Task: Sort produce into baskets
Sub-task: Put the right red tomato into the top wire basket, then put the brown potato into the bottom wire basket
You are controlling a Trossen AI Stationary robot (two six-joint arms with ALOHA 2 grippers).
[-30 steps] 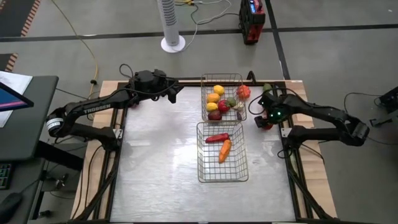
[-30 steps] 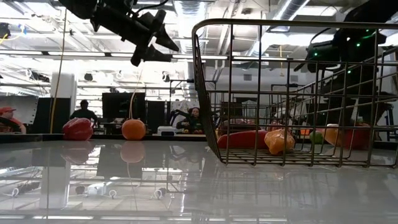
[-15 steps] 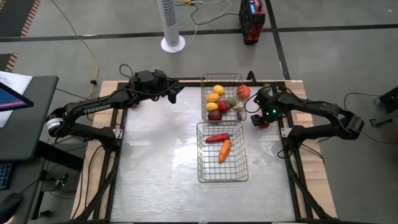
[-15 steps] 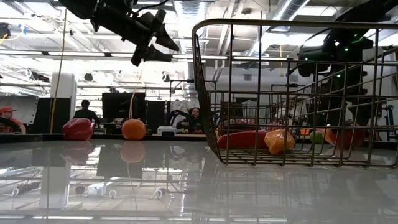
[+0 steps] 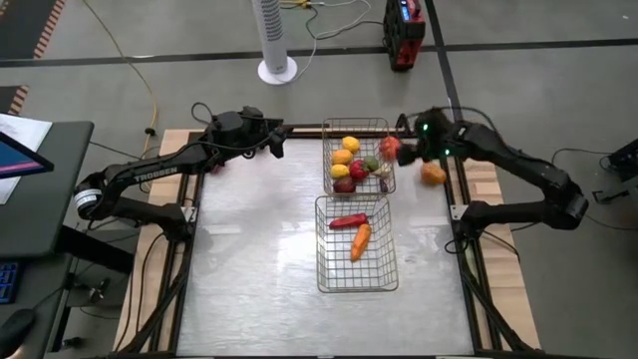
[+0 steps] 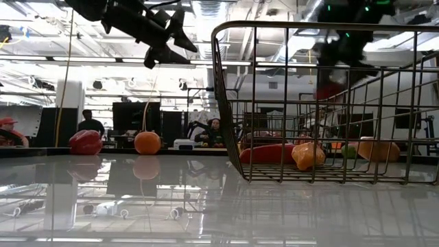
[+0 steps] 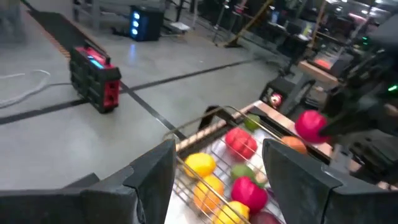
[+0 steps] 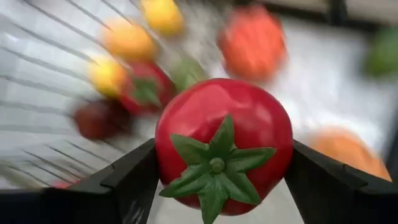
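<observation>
At the far left of the tabletop (image 5: 259, 249), the left gripper (image 7: 217, 180) waits raised with its fingers apart and empty, clear of the work. Further right stand the two baskets: the far basket (image 5: 330, 160) holds lemons, oranges and red fruit, the near basket (image 5: 324, 249) a pepper and carrot. The right gripper (image 8: 217, 180) hovers beside the far basket, clamped on a red tomato (image 8: 222, 142), probably ready to drop it in there.

- A robotics lab or workshop: bare concrete floor (image 5: 120, 40) with cables.
- Open hall with ceiling strip lights (image 6: 41, 58).
- People (image 6: 87, 122) seated at distant workstations.
- A monitor (image 5: 15, 155) beside the table (image 5: 249, 249).
</observation>
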